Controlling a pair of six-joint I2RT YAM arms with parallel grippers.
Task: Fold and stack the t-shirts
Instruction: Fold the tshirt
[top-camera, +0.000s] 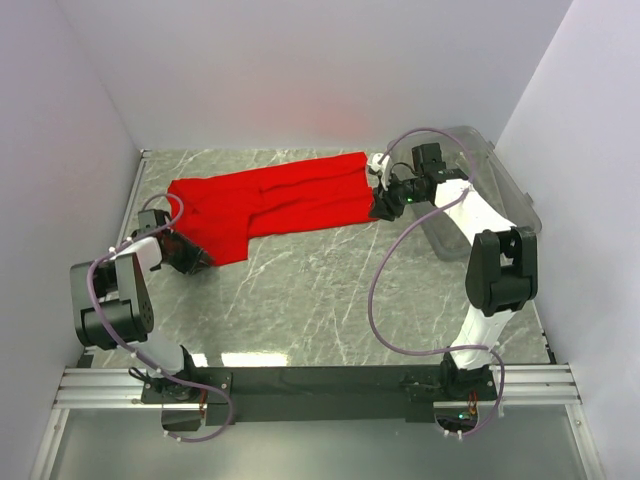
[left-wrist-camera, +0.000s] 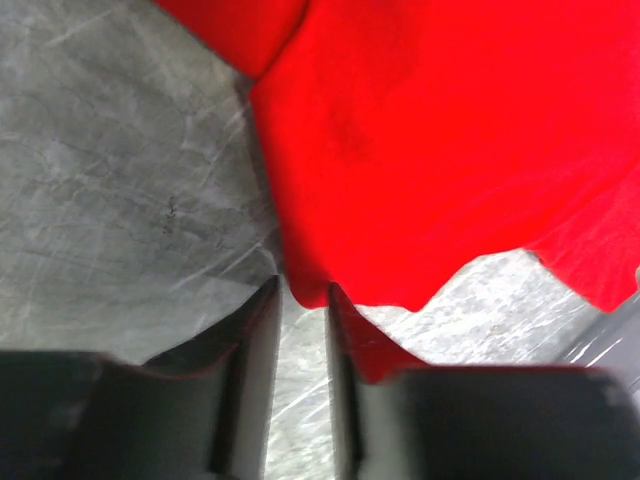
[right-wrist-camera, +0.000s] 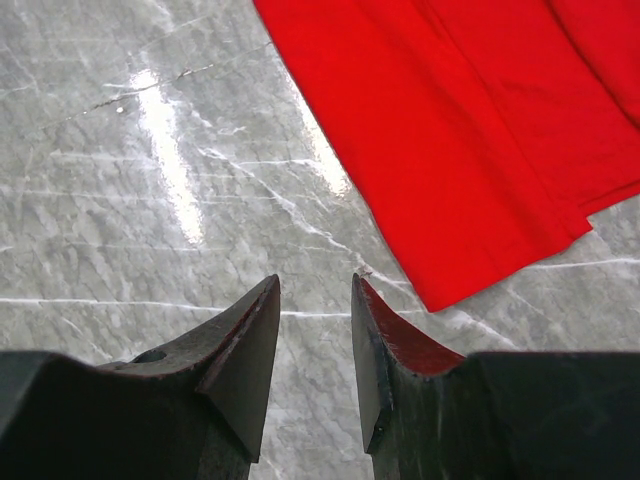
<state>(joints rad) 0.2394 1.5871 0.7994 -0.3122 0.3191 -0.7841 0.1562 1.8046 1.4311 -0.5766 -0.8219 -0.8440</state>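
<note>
The red t-shirt (top-camera: 270, 200) lies flat across the back of the marble table, folded into a long band with a flap hanging toward the front at its left end. My left gripper (top-camera: 188, 258) sits at that flap's near edge. In the left wrist view the jaws (left-wrist-camera: 302, 290) stand a narrow gap apart, with the shirt (left-wrist-camera: 430, 150) edge just at the tips and bare marble between them. My right gripper (top-camera: 383, 207) is at the shirt's right end. In the right wrist view it (right-wrist-camera: 315, 285) is open and empty over marble, with the shirt (right-wrist-camera: 470, 130) corner just to its right.
A clear plastic bin (top-camera: 505, 185) stands at the back right, behind the right arm. White walls close in the left, back and right sides. A metal rail runs along the table's near edge at the arm bases.
</note>
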